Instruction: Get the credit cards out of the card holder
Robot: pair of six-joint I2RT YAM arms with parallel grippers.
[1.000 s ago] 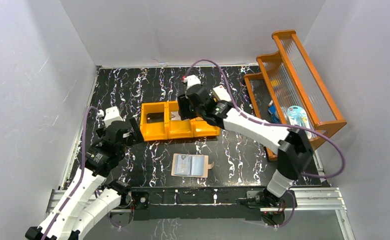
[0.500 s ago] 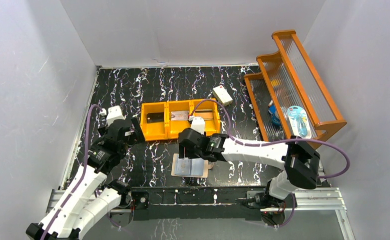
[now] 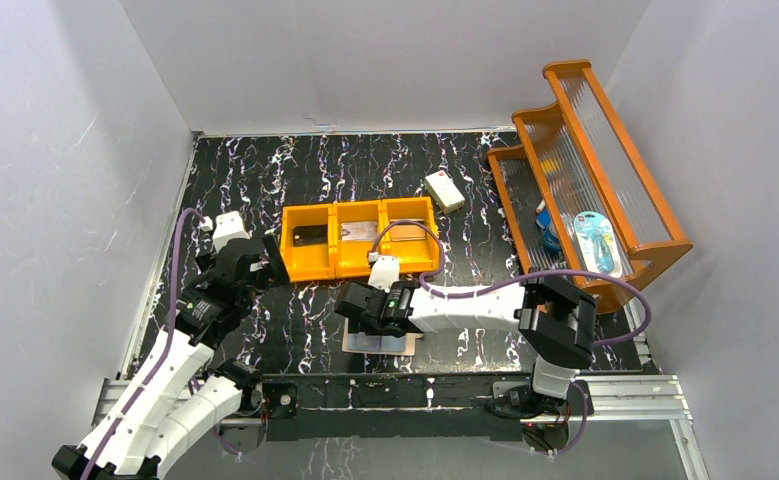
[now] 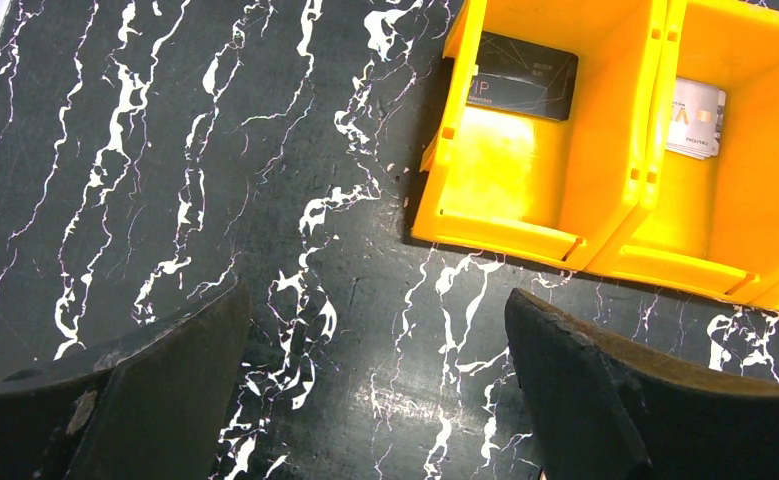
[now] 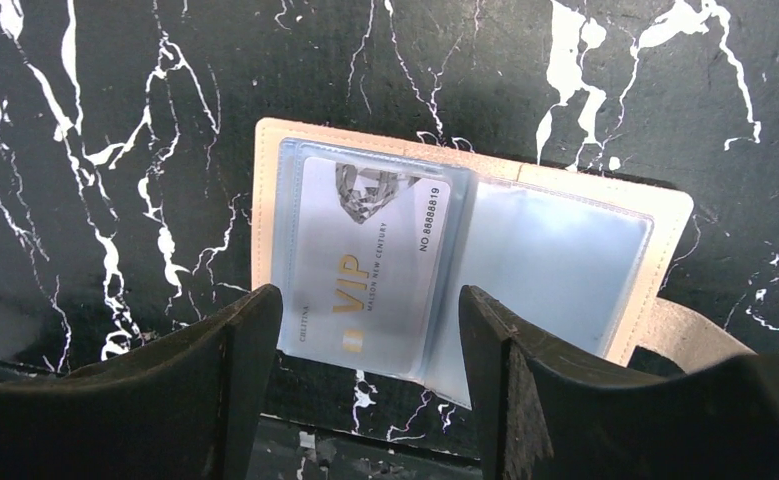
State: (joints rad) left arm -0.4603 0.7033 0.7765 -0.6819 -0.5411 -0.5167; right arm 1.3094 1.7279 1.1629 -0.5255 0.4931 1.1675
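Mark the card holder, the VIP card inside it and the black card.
card holder [image 5: 560, 265], right wrist view, empty right pocket.
VIP card [image 5: 365, 265], right wrist view, card's middle.
black card [image 4: 521, 76], left wrist view, card's middle.

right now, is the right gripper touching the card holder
Cannot tell: right wrist view shows the right gripper overlapping the card holder at its near edge, height unclear.

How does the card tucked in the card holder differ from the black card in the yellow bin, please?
The grey card is pale silver; the black card is dark with faint print. The grey card sits tucked under a clear pocket of the open card holder, while the black card lies loose in an end compartment of the bin. Both are flat rectangular cards.
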